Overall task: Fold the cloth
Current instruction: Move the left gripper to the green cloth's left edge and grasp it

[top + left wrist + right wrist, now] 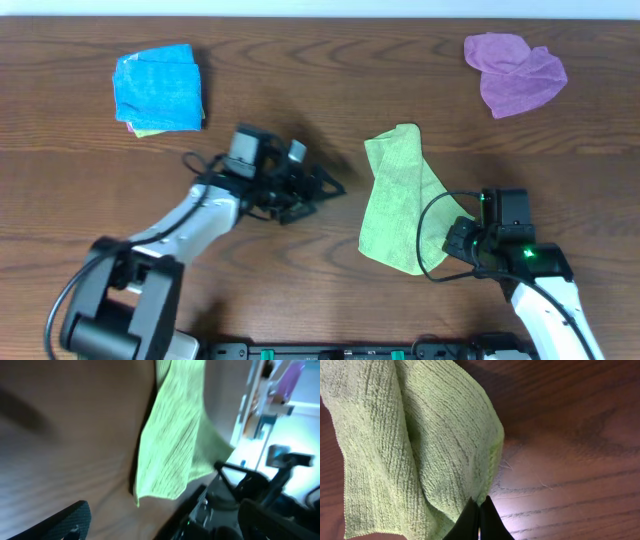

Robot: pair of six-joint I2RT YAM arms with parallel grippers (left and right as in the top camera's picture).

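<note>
The lime-green cloth [400, 195] lies bunched and partly folded over itself on the wood table, right of centre. It fills the left of the right wrist view [420, 445] and hangs across the middle of the left wrist view [170, 435]. My right gripper [460, 238] is at the cloth's near right edge. In the right wrist view its fingers [480, 506] are shut on that edge. My left gripper [325, 188] is open and empty, just left of the cloth and apart from it. Its fingers [165, 525] are spread wide in the left wrist view.
A bright blue folded cloth [158, 87] lies at the far left, with a bit of yellow-green under it. A purple crumpled cloth [513, 72] lies at the far right. Bare wood table [300, 80] lies between them. The right arm's cable loops over the green cloth's near corner.
</note>
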